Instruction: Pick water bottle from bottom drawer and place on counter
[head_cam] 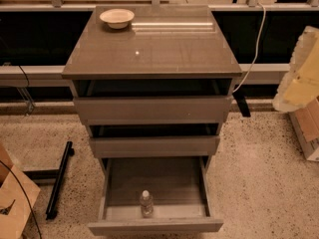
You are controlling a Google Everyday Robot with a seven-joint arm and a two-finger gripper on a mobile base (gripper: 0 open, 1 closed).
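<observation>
The water bottle (146, 203), small and clear with a white cap, stands upright near the front wall of the bottom drawer (154, 226). That drawer is pulled wide open. The two upper drawers are each pulled out a little. The counter (164, 51) is the glossy grey-brown top of the cabinet. My gripper (299, 71) shows as a pale bulky shape at the right edge of the view, level with the counter's front edge. It is far to the right of the bottle, well above it, and touches nothing.
A shallow pale bowl (117, 18) sits on the counter's back left corner. A white cable (256, 44) hangs down right of the cabinet. A cardboard box (12, 198) and a black bar (59, 180) lie on the floor at left, and boxes (308, 128) at right.
</observation>
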